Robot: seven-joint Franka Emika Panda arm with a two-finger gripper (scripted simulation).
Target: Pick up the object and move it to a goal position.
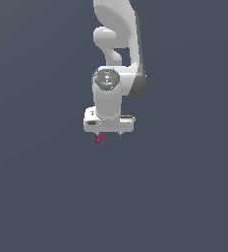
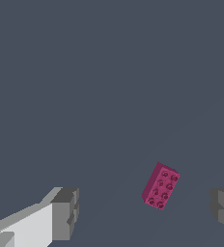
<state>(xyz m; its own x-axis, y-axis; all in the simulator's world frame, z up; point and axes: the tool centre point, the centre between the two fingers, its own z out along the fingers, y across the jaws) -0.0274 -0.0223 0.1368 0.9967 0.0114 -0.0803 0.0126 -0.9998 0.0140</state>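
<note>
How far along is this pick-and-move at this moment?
Early. Done: the hand sits over the block, fingers spread wide, the block between them but nearer one finger. In hand: lining up; nothing is gripped, and the block lies apart from both fingers. Left: close on it, lift, carry to the goal, which no view marks.

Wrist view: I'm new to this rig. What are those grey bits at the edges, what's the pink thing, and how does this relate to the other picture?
The grey bits are the fingertips of the gripper, seen from a camera on the arm's wrist. They stand wide apart, so nothing is held. The pink thing is a studded block lying on the plain grey surface, between the fingertips but touching neither. The exterior view shows the white arm from outside, with the block peeking out just under the gripper.
</note>
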